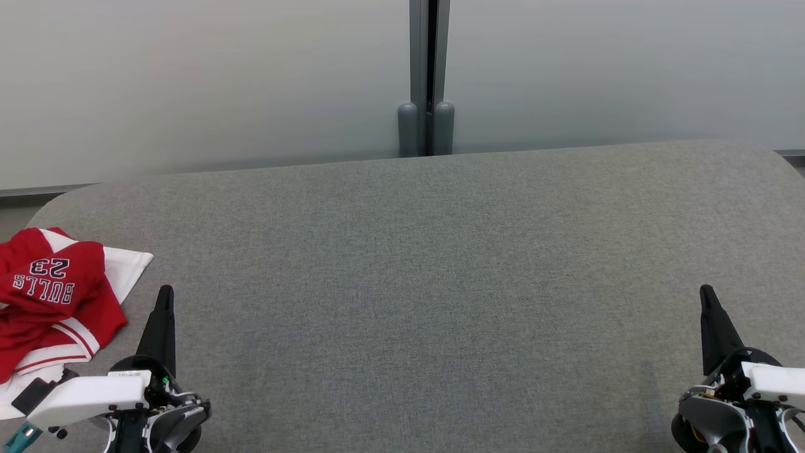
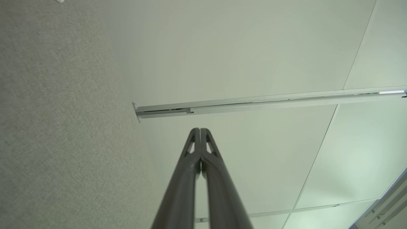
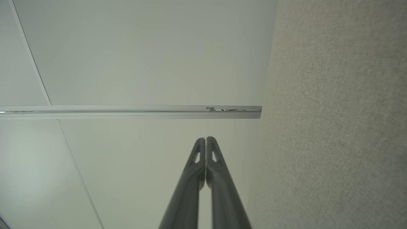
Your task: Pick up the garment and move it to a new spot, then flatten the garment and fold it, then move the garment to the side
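the red and white jersey (image 1: pixel 53 296) lies crumpled at the left edge of the grey table (image 1: pixel 402 283), near the left gripper (image 1: pixel 165 292), whose fingers are pressed together, holding nothing. the right gripper (image 1: pixel 705 292) is well apart on the opposite side, fingers likewise together and empty.

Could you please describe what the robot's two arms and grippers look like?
The left gripper and the right gripper each have two long, dark, tapering fingers with small triangular cut-outs near the tips. Behind each sits a black round mount and a white boxy housing, with silver-grey parts below. A teal piece shows by the left housing.
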